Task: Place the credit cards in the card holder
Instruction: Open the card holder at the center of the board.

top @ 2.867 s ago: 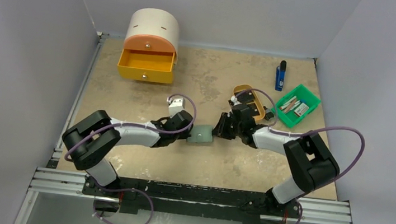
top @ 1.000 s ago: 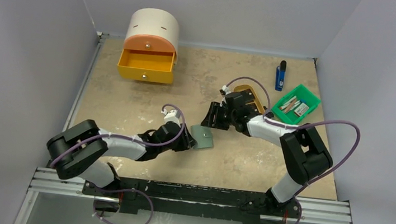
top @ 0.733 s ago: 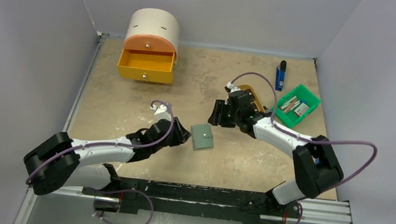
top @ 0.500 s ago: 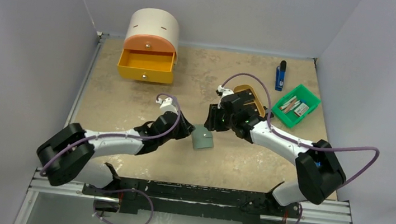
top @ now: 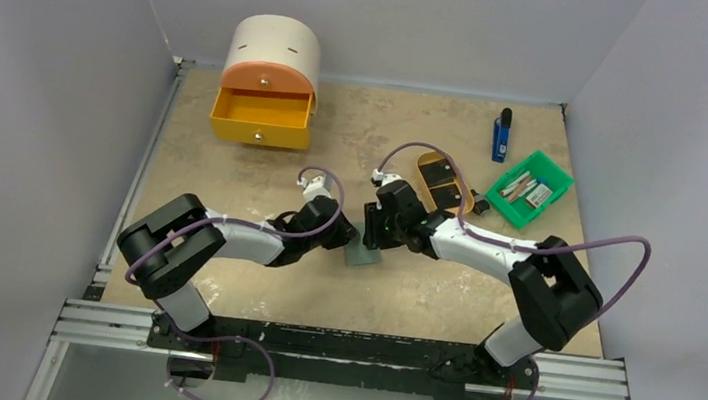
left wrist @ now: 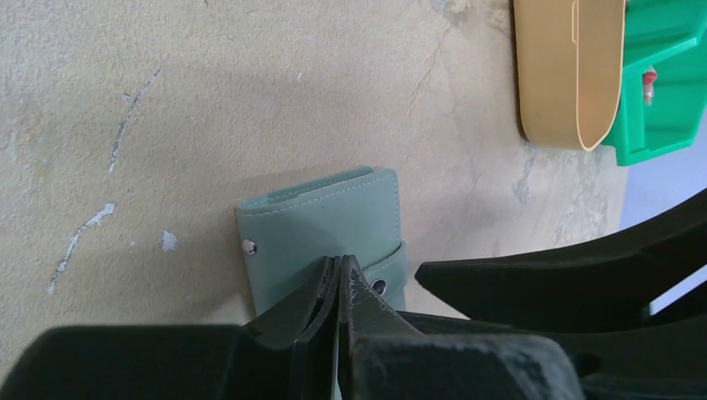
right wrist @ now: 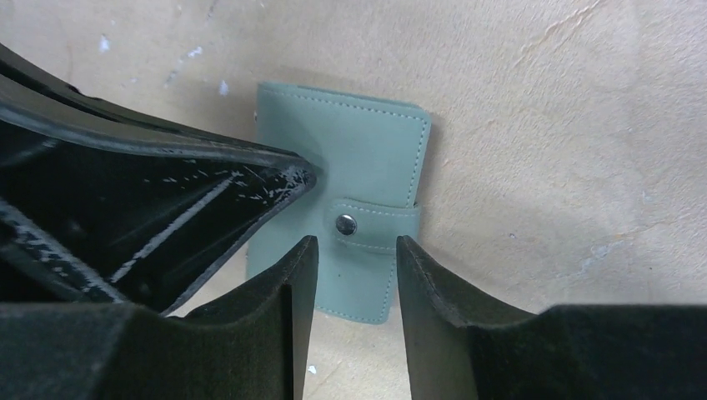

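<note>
The card holder [top: 362, 255] is a grey-green wallet lying closed on the table, with its snap tab fastened [right wrist: 360, 223]. In the left wrist view the card holder [left wrist: 325, 217] lies right under my left gripper [left wrist: 338, 260]. That gripper is shut with nothing between its fingers, its tips over the holder's near edge. My right gripper [right wrist: 357, 242] stands open astride the snap tab, opposite the left gripper [top: 350, 236]. From above, the right gripper [top: 374, 235] covers most of the holder. The black credit cards [top: 445, 182] lie in the tan oval tray [top: 423, 160].
A bright green bin [top: 530, 190] with small items sits right of the tray, and a blue lighter-like stick [top: 501, 136] lies behind it. A white and orange cabinet with its yellow drawer [top: 262, 117] pulled open stands at the back left.
My left gripper has stayed shut and moved back onto the card holder. My right gripper has risen a little, staying by the holder, its jaws widening.
</note>
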You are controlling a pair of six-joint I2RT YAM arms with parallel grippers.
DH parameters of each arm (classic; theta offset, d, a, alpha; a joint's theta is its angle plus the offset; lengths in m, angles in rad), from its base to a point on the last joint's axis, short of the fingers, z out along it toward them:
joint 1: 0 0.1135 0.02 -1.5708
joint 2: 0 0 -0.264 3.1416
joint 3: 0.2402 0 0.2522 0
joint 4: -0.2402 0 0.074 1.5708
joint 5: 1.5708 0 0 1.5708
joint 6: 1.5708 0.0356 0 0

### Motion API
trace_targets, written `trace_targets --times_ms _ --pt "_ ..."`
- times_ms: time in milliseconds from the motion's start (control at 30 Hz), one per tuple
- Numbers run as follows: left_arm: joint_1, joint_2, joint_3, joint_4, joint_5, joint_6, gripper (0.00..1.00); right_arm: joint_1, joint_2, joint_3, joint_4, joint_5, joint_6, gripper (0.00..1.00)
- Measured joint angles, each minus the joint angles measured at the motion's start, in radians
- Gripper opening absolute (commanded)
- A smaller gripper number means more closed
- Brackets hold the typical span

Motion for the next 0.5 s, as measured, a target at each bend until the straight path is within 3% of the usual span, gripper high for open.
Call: trace_targets --times_ms 500 --pt "0.005 0.0 -0.061 0.098 -0.014 -0.056 0.0 0.061 0.106 0.069 -0.041 0.13 -0.012 0.52"
